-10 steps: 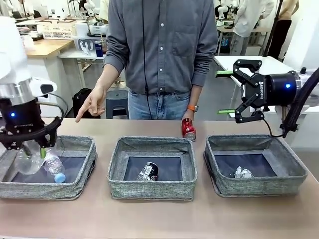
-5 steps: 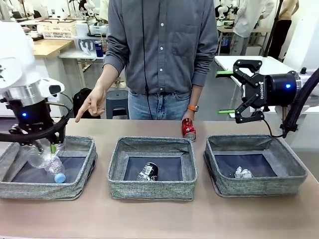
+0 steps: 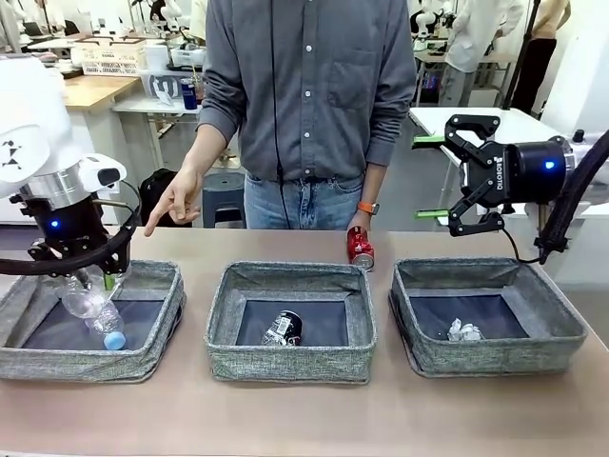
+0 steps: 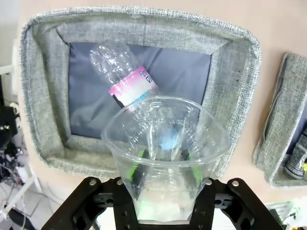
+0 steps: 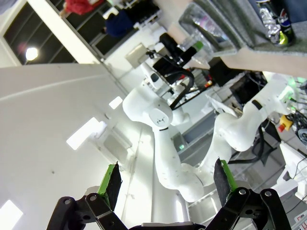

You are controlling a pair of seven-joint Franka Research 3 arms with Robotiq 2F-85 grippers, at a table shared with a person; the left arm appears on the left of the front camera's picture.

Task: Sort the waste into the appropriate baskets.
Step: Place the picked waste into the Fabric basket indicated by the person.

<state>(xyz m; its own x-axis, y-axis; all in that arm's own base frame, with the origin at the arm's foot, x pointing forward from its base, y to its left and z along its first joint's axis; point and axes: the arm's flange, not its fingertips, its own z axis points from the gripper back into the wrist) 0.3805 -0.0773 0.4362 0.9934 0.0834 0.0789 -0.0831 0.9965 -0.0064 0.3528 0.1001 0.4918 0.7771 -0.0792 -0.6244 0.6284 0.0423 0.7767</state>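
left hand (image 4: 160,160) clamped on clear cup (image 4: 165,148) above left basket (image 3: 152,286) | pink-label bottle (image 4: 125,79), black-and-white can (image 3: 283,328), wad (image 3: 464,330) binned | red can (image 3: 360,248) on table (image 3: 304,419) | right hand (image 3: 433,176) spread, empty

Clear cup (image 4: 165,158) between pads (gripped)

Three grey baskets (image 3: 290,324) are sitting in a row. One clear plastic bottle and one clear plastic cup are showing at the left, two cans (image 3: 360,248) mid-table, and one white-silver wad (image 3: 464,330) at the right.
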